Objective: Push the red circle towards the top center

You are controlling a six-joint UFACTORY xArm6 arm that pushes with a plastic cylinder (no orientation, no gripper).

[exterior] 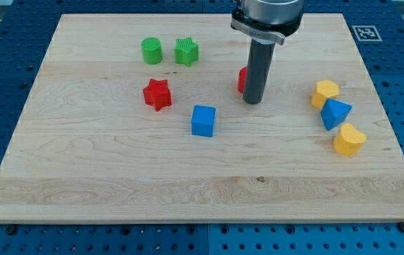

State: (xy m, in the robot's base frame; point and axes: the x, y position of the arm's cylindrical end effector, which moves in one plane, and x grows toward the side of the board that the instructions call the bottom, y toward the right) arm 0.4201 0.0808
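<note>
The red circle [241, 79] sits on the wooden board [117, 177] right of centre in the upper half. Most of it is hidden behind my dark rod; only its left edge shows. My tip [252, 102] rests on the board just below and to the right of the red circle, touching or almost touching it.
A green circle [151, 51] and a green star [186, 52] lie at the upper left. A red star [157, 93] and a blue cube [203, 120] lie left of my tip. At the right stand a yellow hexagon [325, 93], a blue triangle [335, 113] and a yellow heart [349, 139].
</note>
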